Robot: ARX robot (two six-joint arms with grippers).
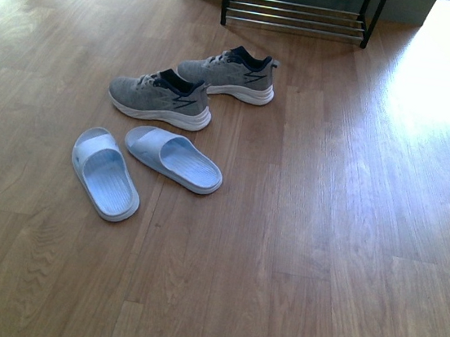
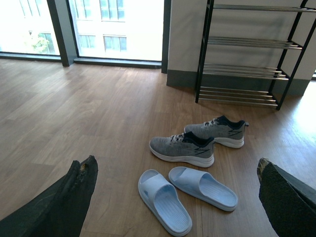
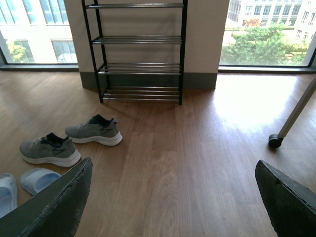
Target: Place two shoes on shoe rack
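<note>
Two grey knit sneakers lie on the wooden floor, the nearer sneaker [image 1: 161, 99] in front of the farther sneaker [image 1: 230, 73]. Closer to me lie two light blue slides, the left slide [image 1: 105, 172] and the right slide [image 1: 174, 158]. The shoe rack [image 1: 297, 17] stands at the back against the wall, and only its lowest chrome bars show in the front view. Neither arm appears in the front view. My left gripper [image 2: 175, 170] is held open, high and level, short of the slides [image 2: 164, 201]. My right gripper [image 3: 173, 170] is open over bare floor, right of the sneakers [image 3: 94, 130], facing the rack [image 3: 138, 52].
A grey wall base [image 2: 182, 79] runs behind the rack, with large windows [image 2: 118, 27] on either side. A caster wheel [image 3: 275, 141] on a slanted metal leg stands on the floor at the right. Bright sunlight falls on the floor at the far right.
</note>
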